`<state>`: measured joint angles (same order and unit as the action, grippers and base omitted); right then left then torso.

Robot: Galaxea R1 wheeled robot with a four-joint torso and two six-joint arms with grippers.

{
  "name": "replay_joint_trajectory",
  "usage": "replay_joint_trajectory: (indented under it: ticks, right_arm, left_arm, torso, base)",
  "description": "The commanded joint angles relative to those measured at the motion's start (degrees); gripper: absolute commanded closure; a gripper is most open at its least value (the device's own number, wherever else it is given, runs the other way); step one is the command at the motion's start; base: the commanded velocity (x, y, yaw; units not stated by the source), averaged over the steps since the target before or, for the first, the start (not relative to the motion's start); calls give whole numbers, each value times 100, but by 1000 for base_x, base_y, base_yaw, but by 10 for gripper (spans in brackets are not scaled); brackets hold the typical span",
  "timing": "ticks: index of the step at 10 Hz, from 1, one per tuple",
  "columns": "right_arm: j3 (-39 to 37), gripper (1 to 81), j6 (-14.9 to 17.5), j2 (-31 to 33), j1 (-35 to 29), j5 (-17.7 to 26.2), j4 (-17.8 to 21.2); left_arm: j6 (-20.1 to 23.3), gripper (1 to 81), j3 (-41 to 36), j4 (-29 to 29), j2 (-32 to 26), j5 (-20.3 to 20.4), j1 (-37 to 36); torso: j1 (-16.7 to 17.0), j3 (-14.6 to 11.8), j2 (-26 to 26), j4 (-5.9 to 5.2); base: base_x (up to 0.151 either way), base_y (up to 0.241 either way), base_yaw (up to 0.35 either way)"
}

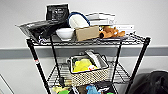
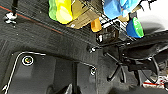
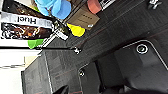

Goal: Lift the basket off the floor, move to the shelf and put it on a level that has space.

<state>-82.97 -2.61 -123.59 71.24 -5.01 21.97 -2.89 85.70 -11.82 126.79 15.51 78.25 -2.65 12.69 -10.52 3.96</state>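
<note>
Basket [image 1: 87, 68] is seen resting on the shelf's [image 1: 37, 62] middle level [image 1: 120, 73], holding yellow items [image 1: 82, 65]. State of either tool cannot be told.

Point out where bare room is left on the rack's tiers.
Middle tier: bare mesh on both sides of the basket, widest toward the right posts. Top tier: crowded with a dark bag, white bowl, cardboard box and plush toy.

Lowest rack tier, seen over dark carpet.
Floor [image 2: 50, 42]: grey carpet tiles. Shelf [image 2: 110, 23]: wire tier holding yellow-green item [image 2: 62, 11], cardboard box [image 2: 81, 16], blue items [image 2: 113, 7]. Office chair base [image 2: 130, 62] beside it.
</note>
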Motion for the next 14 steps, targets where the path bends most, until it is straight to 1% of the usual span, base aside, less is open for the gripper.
replay_joint_trajectory:
  ticks: [1,3,4,5,6,7,8,9,11,12,14]
  right_arm:
    - [-1076,10,32,-808,334,220,-465]
    - [-1711,10,50,-1240,501,299,-500]
    - [-1967,10,68,-1452,571,325,-650]
    - [-2263,10,68,-1661,616,455,-746]
    - [-2600,10,68,-1865,676,633,-799]
    - [-3145,10,76,-2199,747,800,-896]
    - [-3617,10,76,-2496,817,861,-1001]
    - [-3857,10,76,-2656,870,888,-1054]
    - [-4356,10,76,-3006,931,897,-1168]
    - [-4593,10,76,-3121,958,897,-1168]
    - [-5215,10,85,-3480,967,1045,-1186]
  left_arm:
    - [34,10,989,224,705,-188,177]
    - [25,10,1729,224,1216,-241,257]
    - [25,10,2003,224,1393,-267,300]
    - [25,10,2221,233,1533,-319,301]
    - [25,10,2434,233,1665,-557,301]
    - [34,10,2733,251,1876,-804,301]
    - [34,10,3099,312,2094,-1029,301]
    - [34,10,3441,338,2305,-1250,292]
    - [34,10,4420,312,2861,-1287,292]
    - [34,10,4717,321,3061,-1287,292]
    - [34,10,5254,338,3440,-1471,292]
  torso:
    - [0,0,0,0]
    - [2,-2,-2,0]
    - [2,-5,-2,0]
    - [5,-5,-2,0]
    - [6,-6,-5,0]
    - [6,-6,-5,0]
    - [6,-6,-5,0]
    - [6,-6,-5,0]
    - [9,-9,-7,0]
    - [11,-9,-7,0]
    - [11,-9,-9,0]
  base:
    - [0,0,0]
    - [0,0,0]
    - [0,0,0]
    - [0,0,0]
    - [0,0,0]
    - [0,0,0]
    - [0,0,0]
    - [0,0,0]
    - [0,0,0]
    - [0,0,0]
    - [0,0,0]
